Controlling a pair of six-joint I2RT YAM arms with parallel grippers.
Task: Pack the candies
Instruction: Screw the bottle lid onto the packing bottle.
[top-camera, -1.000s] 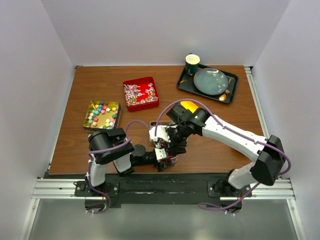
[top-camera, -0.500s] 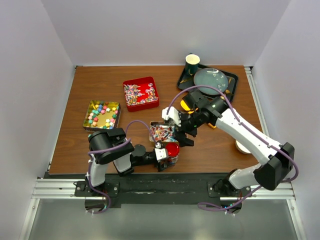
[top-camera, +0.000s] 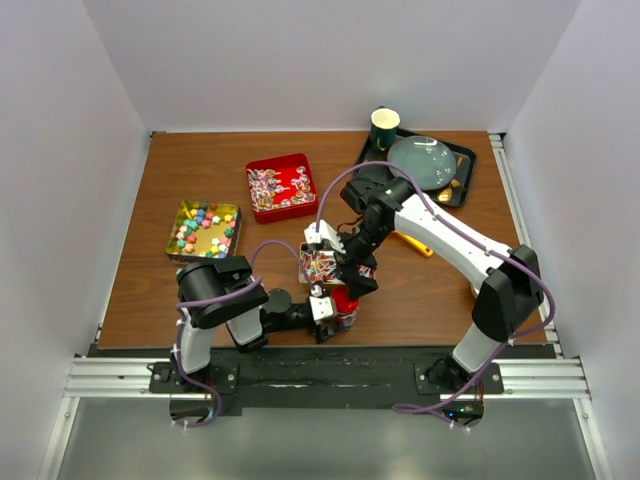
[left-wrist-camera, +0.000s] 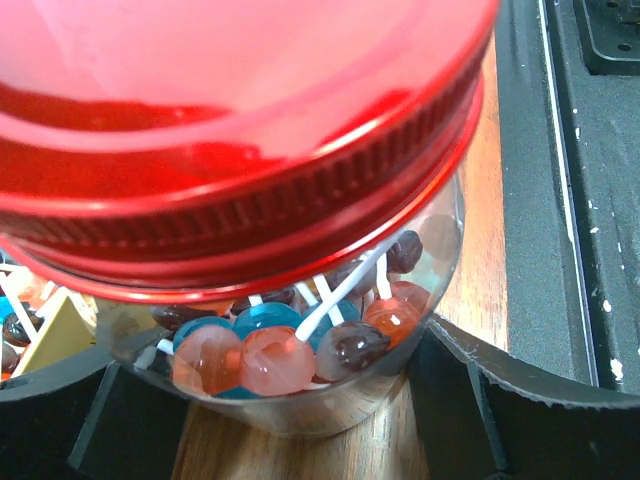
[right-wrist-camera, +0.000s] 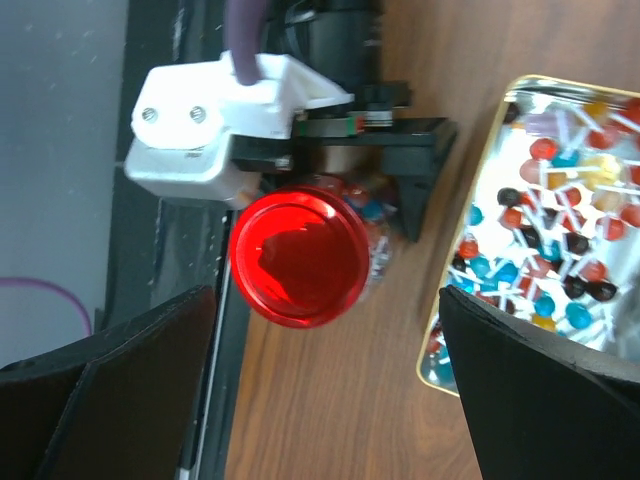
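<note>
Left claw (left-wrist-camera: 290, 412) clamps jar (left-wrist-camera: 436, 228); candies (left-wrist-camera: 270, 358) inside, between its jaws.

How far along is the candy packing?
Done: the jar holds some lollipops and its red lid is on. In hand: the left end effector grips the jar; the right end effector hangs open above the lid. Left: more sit in the nearby tin, and the star candies and wrapped twists lie in their own tins.

I see the whole table (top-camera: 145, 295) from high above its near edge; my left wrist view sits close beside the red-lidded jar (left-wrist-camera: 270, 250); my right wrist view looks down on it from farther.
</note>
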